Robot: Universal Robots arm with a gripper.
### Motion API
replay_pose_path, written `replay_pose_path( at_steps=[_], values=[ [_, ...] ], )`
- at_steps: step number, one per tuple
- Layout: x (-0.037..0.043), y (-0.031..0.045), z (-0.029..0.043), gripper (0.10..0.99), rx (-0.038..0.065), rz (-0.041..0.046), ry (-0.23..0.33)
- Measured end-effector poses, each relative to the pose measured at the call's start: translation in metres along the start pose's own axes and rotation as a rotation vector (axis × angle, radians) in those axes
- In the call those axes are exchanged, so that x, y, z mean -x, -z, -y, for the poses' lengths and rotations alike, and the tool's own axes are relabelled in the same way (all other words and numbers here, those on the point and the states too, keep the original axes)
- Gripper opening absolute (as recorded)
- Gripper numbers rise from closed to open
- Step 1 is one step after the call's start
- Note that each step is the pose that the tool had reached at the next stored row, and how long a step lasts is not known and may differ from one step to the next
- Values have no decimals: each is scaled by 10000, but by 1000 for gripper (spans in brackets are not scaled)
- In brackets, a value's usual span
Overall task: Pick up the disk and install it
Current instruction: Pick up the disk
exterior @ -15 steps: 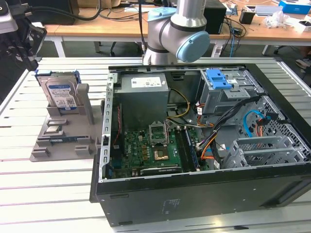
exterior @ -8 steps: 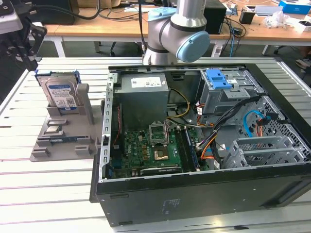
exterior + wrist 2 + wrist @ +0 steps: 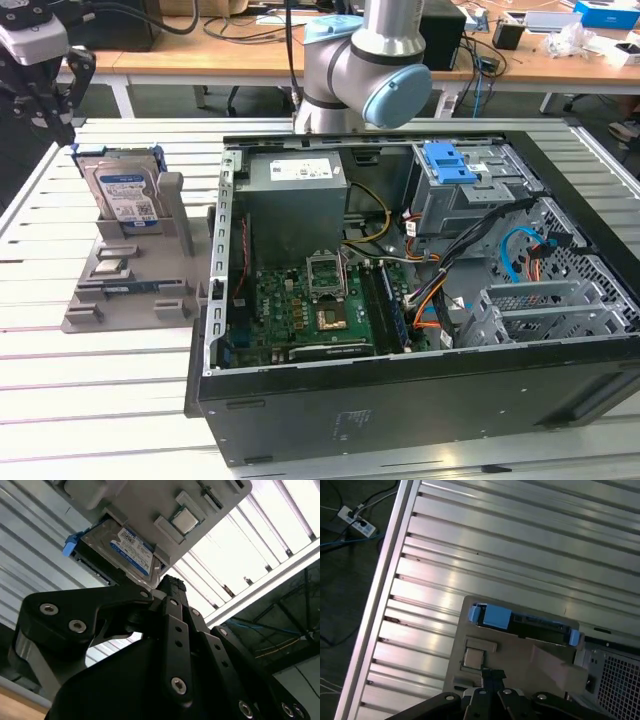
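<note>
1. On the slatted metal table (image 3: 100, 400), at the exterior view's left of the open computer case (image 3: 420, 410), the disk (image 3: 125, 195) stands upright in a grey holder (image 3: 130, 295).
2. The gripper (image 3: 45, 95) hovers near and higher than the disk, its fingers pressed together on nothing.
3. The disk is probably dense, rigid and shock-sensitive, with slick metal faces. The blue rails along its edges look the safer hold.
4. The first wrist view gives the disk's top edge and blue rail (image 3: 497, 616). The second wrist view gives its labelled face (image 3: 131, 547). The exterior view adds the drive cage (image 3: 470, 195) inside the case.
</note>
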State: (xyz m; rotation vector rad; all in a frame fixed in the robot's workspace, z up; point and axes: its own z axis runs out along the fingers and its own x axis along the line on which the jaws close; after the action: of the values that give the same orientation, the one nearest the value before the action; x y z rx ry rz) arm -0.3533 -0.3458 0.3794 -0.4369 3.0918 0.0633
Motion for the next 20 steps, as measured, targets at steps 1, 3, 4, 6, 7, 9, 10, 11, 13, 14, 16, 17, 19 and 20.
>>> replay_pose_path(
  at_steps=[1,3,4,6,7,9,10,11,13,14,16,17,19,20],
  values=[
    [0,0,0,106,3,-6,148],
    [0,0,0,106,11,-18,468],
    [0,0,0,106,17,-26,699],
    [0,0,0,106,31,-49,1307],
    [0,0,0,106,36,-58,1530],
    [0,0,0,106,53,-84,2214],
    [0,0,0,106,61,-96,2553],
    [0,0,0,106,65,-102,2726],
    [0,0,0,106,73,-116,3069],
    [0,0,0,106,77,-122,3228],
    [0,0,0,106,85,-134,3558],
    [0,0,0,106,90,-143,3778],
    [0,0,0,106,98,-155,4122],
    [0,0,0,106,103,-162,4294]
  ],
)
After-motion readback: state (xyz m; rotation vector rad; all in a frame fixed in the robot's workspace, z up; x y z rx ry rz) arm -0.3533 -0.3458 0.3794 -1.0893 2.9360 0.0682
